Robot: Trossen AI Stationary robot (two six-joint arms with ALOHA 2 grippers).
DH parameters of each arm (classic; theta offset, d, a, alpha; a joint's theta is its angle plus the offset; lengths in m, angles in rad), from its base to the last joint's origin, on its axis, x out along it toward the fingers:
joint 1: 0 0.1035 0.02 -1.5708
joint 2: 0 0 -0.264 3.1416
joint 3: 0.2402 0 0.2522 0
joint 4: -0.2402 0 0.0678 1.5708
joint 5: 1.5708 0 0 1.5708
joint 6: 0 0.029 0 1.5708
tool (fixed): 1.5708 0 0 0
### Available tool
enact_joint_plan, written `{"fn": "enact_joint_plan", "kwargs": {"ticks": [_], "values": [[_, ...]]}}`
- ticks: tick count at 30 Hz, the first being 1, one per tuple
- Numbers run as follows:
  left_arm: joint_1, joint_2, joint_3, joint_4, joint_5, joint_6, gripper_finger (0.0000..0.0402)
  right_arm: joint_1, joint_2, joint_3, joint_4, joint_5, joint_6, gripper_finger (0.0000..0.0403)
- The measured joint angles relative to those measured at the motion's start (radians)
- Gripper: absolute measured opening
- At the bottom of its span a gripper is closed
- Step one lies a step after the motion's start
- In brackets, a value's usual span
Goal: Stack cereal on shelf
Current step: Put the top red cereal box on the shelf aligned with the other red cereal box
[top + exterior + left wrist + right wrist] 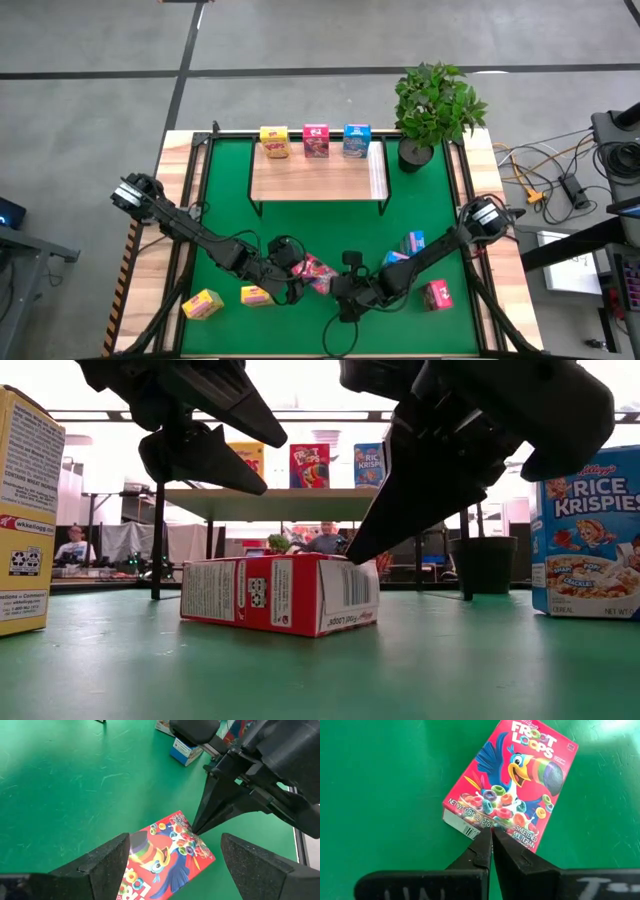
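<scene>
A pink-red Froot Loops box lies flat, picture side up, on the green mat near the table's near edge. My left gripper hovers open above it with a finger on either side, touching nothing. My right gripper is shut, with its tips at the box's barcode end. The light-wood shelf stands at the far side and carries three upright boxes: yellow, pink-red and blue. My right gripper touches the box's barcode end with its shut fingertips, at the upper edge of that end. The fingers slant down from the table's right and near side. The box lies flat on the mat.
Two yellow boxes lie near the left arm. Two blue boxes and a pink-red one sit by the right arm. A potted plant stands beside the shelf's right end. People sit in the room behind.
</scene>
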State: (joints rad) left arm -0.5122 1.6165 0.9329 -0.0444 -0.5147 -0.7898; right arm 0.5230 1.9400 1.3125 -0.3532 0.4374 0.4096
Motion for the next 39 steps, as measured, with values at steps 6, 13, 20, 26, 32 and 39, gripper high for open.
{"fn": "enact_joint_plan", "kwargs": {"ticks": [6, 13, 20, 26, 32, 39], "values": [[0.000, 0.000, 0.000, 0.001, -0.008, -0.016, 0.0296, 0.022, 0.001, -0.003, -0.016, -0.032, 0.005, 0.0009], [0.000, 0.000, 0.000, 0.005, -0.017, -0.031, 0.0296, 0.036, 0.008, -0.011, -0.021, -0.069, 0.036, 0.0009], [0.005, -0.001, 0.000, 0.009, -0.024, -0.031, 0.0296, 0.038, 0.008, -0.011, -0.014, -0.063, 0.038, 0.0009], [0.005, 0.001, 0.000, 0.008, 0.019, 0.043, 0.0296, 0.035, -0.007, -0.011, -0.053, -0.082, 0.038, 0.0009], [0.005, 0.061, 0.000, 0.023, 0.059, 0.101, 0.0296, 0.036, -0.050, -0.010, -0.100, -0.081, 0.044, 0.0009], [0.005, 0.158, 0.093, 0.026, 0.109, 0.156, 0.0296, 0.035, -0.085, -0.010, -0.091, -0.068, 0.034, 0.0009]]}}
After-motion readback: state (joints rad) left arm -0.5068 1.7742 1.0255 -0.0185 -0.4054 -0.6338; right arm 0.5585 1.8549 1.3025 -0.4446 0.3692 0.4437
